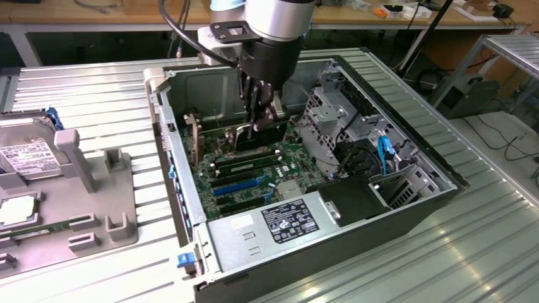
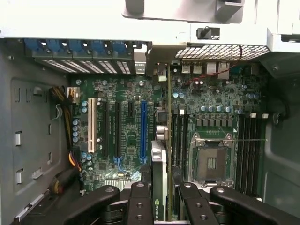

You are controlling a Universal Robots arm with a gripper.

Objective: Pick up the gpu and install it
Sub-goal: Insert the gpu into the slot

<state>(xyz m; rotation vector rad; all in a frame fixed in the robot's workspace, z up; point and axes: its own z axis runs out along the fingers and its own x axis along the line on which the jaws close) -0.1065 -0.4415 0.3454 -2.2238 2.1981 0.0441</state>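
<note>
Fingers grip the gpu over the motherboard.

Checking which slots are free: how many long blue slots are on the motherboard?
1: the blue slot runs alongside the gpu held by the gripper; the card may hide others.

The black end effector holds the gpu, black-faced with a silver bracket, over a green motherboard dotted with black slots and one bright blue slot. The computer case is black outside and grey metal inside, with a silver power supply carrying a black-and-white label. The bench is silver with ridged stripes.
</note>
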